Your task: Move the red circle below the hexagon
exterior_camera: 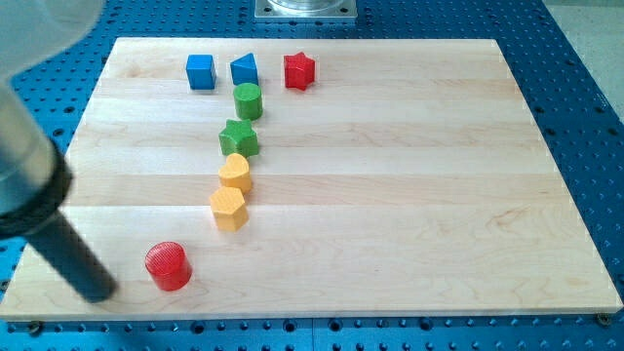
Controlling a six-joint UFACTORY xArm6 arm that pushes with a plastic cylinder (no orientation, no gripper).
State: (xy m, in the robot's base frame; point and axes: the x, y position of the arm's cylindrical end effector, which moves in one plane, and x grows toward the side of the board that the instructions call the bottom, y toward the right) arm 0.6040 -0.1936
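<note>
The red circle (168, 265) lies near the board's bottom left. The yellow hexagon (228, 208) lies up and to its right, near the board's middle left. My tip (97, 290) rests on the board just left of the red circle, with a small gap between them. The dark rod rises from it toward the view's upper left.
A yellow heart (235, 173), green star (239, 138) and green cylinder (248, 100) form a line above the hexagon. A blue cube (201, 71), blue triangle (244, 69) and red star (299, 70) sit near the top. The wooden board (409, 195) lies on a blue perforated table.
</note>
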